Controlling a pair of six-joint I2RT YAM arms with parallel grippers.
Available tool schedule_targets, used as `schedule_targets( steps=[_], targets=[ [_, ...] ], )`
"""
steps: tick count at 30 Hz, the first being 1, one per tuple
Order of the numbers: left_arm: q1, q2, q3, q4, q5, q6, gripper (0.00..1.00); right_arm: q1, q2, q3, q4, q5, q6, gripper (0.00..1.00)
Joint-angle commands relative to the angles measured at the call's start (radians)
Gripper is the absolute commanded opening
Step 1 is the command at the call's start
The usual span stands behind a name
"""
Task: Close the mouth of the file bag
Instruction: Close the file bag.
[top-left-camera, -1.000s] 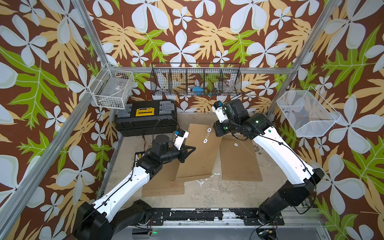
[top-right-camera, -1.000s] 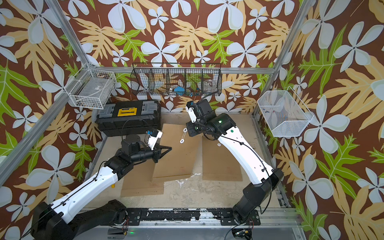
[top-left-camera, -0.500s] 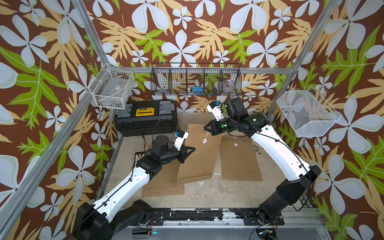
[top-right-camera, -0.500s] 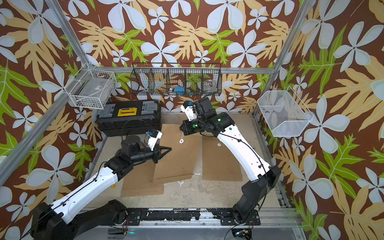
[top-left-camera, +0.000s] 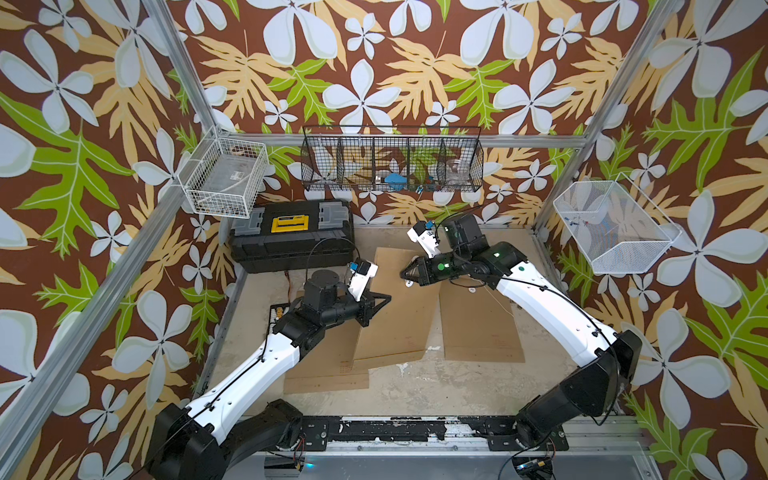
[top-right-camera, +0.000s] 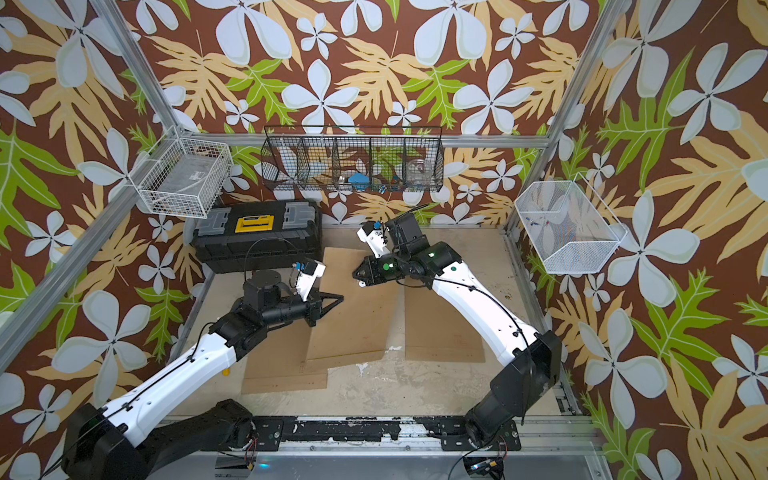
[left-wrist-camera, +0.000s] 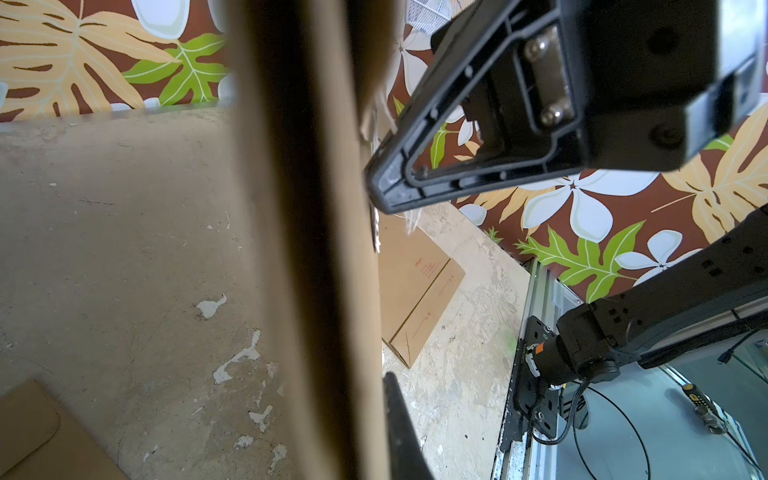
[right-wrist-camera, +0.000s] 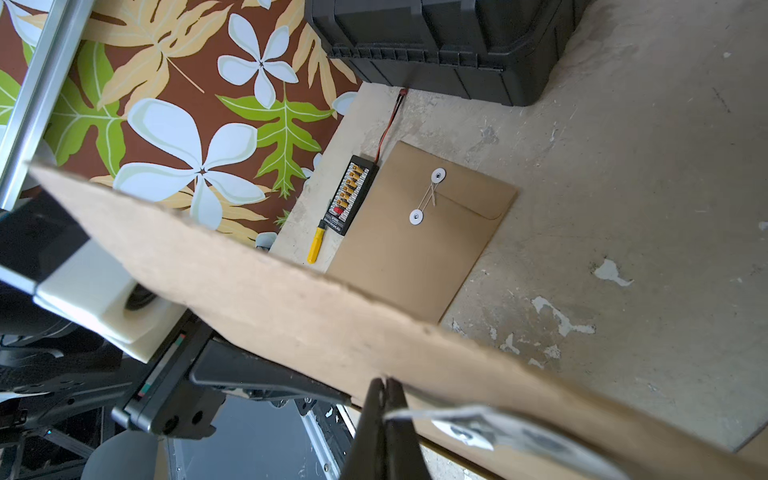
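The brown paper file bag lies mid-table, its left side lifted. My left gripper is shut on that edge. In the left wrist view the bag stands as a brown band with one finger against it; the other finger is hidden behind it. My right gripper hovers over the bag's mouth, shut on the bag's white string. A small white disc shows just under its tip.
A second bag lies to the right. A third bag, its string wound round two discs, lies front left. Beside it are a black connector board and a yellow tool. A black toolbox stands back left.
My right gripper has swung left and forward across the bag's mouth, carrying the string and turning to point left. The left arm has held still on the bag's edge.
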Motion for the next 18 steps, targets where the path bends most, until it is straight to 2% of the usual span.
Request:
schedule_targets(
  steps=[1, 7, 12, 18],
  targets=[
    [0.001, -0.004, 0.017, 0.012, 0.009, 0.011, 0.00, -0.007, -0.014, -0.021, 0.015, 0.008, -0.021, 0.00],
    [0.001, -0.008, 0.024, 0.005, 0.004, 0.015, 0.00, -0.026, -0.040, -0.075, 0.024, 0.040, -0.033, 0.01],
    [0.001, -0.007, 0.029, -0.001, 0.003, 0.018, 0.00, -0.038, -0.071, -0.105, 0.045, 0.035, -0.031, 0.12],
    [0.001, -0.005, 0.030, -0.002, 0.003, 0.018, 0.00, -0.052, -0.098, -0.123, 0.065, 0.033, -0.015, 0.13]
  ],
)
